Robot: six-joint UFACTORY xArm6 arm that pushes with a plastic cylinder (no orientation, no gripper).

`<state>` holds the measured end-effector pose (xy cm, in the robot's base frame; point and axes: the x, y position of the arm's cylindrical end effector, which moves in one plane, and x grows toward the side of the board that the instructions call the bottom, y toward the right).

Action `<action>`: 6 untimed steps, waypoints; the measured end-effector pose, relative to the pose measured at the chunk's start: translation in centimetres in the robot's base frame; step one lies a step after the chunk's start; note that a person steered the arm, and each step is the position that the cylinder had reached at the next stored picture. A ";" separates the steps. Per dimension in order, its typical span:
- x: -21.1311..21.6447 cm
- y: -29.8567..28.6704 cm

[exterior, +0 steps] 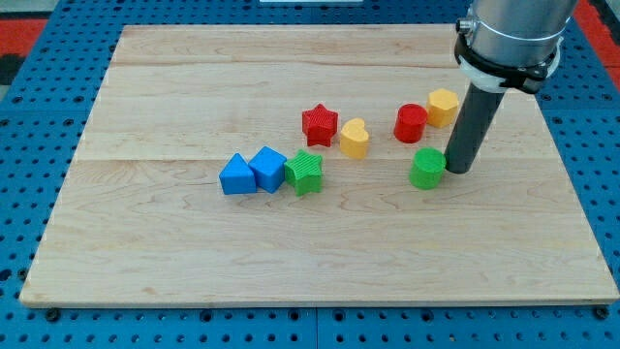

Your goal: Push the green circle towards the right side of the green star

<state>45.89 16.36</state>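
The green circle [426,169] sits right of the board's middle, on the big pale wooden board [194,78] that fills most of the view over a blue surround. Above it towers the arm's grey collar and dark rod, coming down so that my tip [457,171] rests against the circle's 3 o'clock side, touching or very nearly so. There is no hand to open or close here, only the bare rod, and it has hold of nothing. The green star [304,173] lies well apart at the circle's 9 o'clock, so tip, circle and star stand almost in one line, and I judge a straight shove toward 9 o'clock would carry it there. At the circle's 12 o'clock is a red cylinder [411,123], a yellow hexagon [444,106] just beyond. Near the star: red star [320,125], yellow heart [355,139], two blue blocks [252,173].
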 end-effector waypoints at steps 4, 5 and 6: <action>2.4 -6.2; 3.0 -7.7; 3.1 -9.0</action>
